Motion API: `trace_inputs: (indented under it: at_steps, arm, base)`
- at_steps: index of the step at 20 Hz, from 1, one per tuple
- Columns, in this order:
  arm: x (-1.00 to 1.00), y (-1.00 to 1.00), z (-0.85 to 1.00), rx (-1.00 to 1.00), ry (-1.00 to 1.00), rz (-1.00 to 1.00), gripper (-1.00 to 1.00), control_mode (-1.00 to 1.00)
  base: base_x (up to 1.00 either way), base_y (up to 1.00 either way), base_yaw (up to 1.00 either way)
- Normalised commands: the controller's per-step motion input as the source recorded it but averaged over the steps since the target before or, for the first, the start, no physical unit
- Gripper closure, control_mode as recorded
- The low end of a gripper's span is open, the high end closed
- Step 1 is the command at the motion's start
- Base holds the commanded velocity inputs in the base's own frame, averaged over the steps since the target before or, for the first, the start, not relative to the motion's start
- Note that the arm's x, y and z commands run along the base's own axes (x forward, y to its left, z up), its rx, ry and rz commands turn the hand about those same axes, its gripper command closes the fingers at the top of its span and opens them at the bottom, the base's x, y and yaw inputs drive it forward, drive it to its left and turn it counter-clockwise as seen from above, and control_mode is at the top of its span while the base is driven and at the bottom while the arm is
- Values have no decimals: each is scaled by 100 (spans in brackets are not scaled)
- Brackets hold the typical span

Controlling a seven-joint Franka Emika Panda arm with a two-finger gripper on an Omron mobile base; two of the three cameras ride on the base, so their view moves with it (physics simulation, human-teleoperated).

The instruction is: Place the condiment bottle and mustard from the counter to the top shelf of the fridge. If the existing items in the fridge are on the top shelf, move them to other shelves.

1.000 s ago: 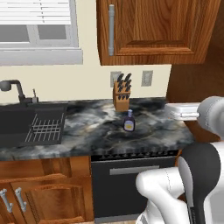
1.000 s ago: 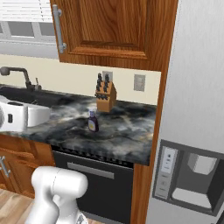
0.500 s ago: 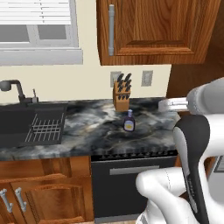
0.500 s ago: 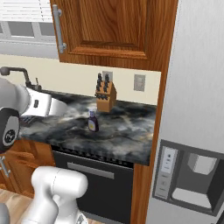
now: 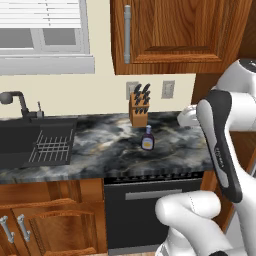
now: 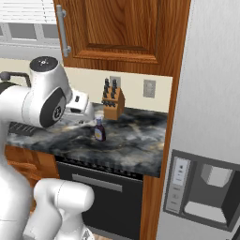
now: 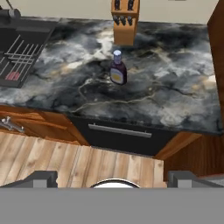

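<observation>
Condiment bottle [image 5: 147, 139] upright on the dark marbled counter [image 5: 110, 150], centre of the left base frame, just in front of the wooden knife block [image 5: 139, 107] but apart from it. Same bottle [image 6: 99, 131] left of centre in the right base frame, knife block [image 6: 112, 101] behind it, white arm rising at the left edge. Grey fridge [image 6: 211, 140] with its dispenser panel down the right side of that frame, door closed. In the hand frame, bottle [image 7: 117, 68] upper centre, dark body, pale cap, yellowish label; knife block [image 7: 125, 22] at the top edge; black sink with wire rack [image 7: 19, 48] upper left; dark oven front [image 7: 120, 133] below the counter edge. Gripper [image 7: 112, 178] at the bottom of the hand frame, fingers spread wide with nothing between them, well apart from the bottle.
</observation>
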Motion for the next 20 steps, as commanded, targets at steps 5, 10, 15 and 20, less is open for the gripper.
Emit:
trace_inputs:
  at_steps: [5, 10, 15, 20]
  arm:
    - [72, 0, -68, 3, 11, 17, -100, -100]
    - [80, 1, -63, 3, 0, 15, -100, -100]
    - [85, 0, -60, 2, 0, 14, -100, -100]
    - [88, 0, -40, 0, 1, 15, -100, -100]
  base:
    - [0, 0, 0]
    - [0, 0, 0]
    - [0, 0, 0]
    - [0, 0, 0]
